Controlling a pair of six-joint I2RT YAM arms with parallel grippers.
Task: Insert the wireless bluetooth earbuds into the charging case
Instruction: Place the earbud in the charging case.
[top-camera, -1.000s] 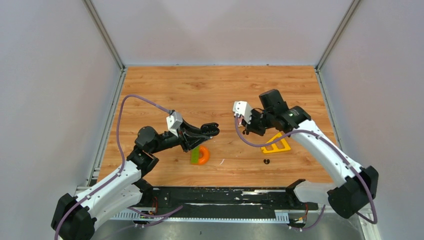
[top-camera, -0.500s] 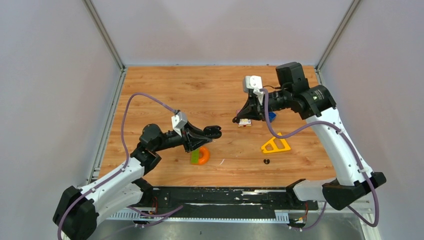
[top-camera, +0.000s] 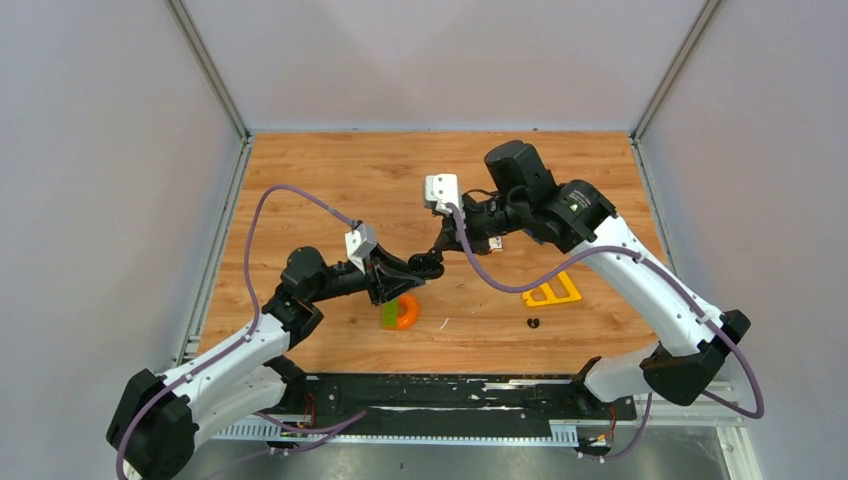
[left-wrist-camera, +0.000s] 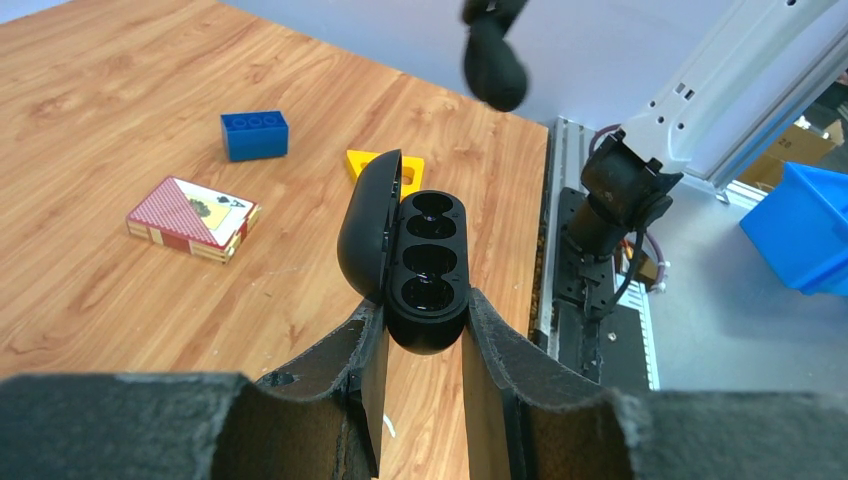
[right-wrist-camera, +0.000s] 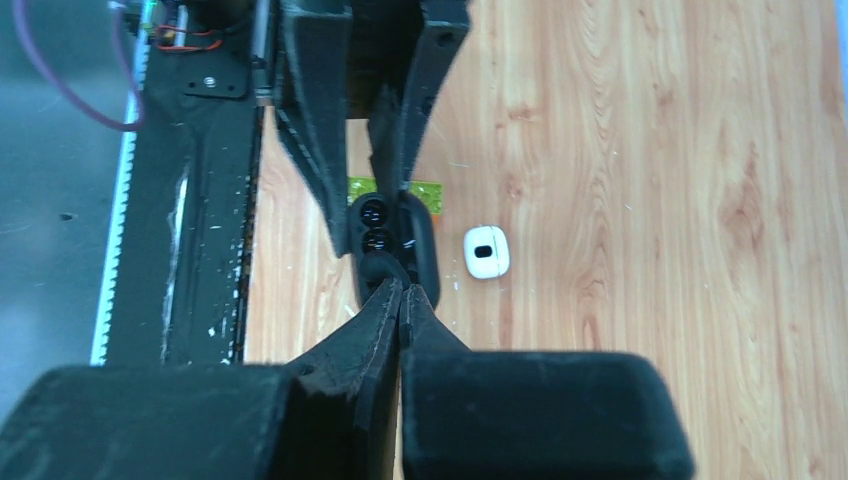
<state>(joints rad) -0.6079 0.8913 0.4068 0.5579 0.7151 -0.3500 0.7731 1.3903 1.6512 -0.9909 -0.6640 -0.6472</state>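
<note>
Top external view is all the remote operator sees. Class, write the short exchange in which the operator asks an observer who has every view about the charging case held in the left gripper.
Operator: Is the charging case in the left gripper open? From above it is only a dark blob.
Observer: Yes. The left wrist view shows its lid swung aside.
Operator: Is anything seated in the wells?
Observer: No. In the same view both wells look empty.

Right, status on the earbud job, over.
Left claw shut on open black case. Right claw shut, just above it. One black earbud loose on table.
</note>
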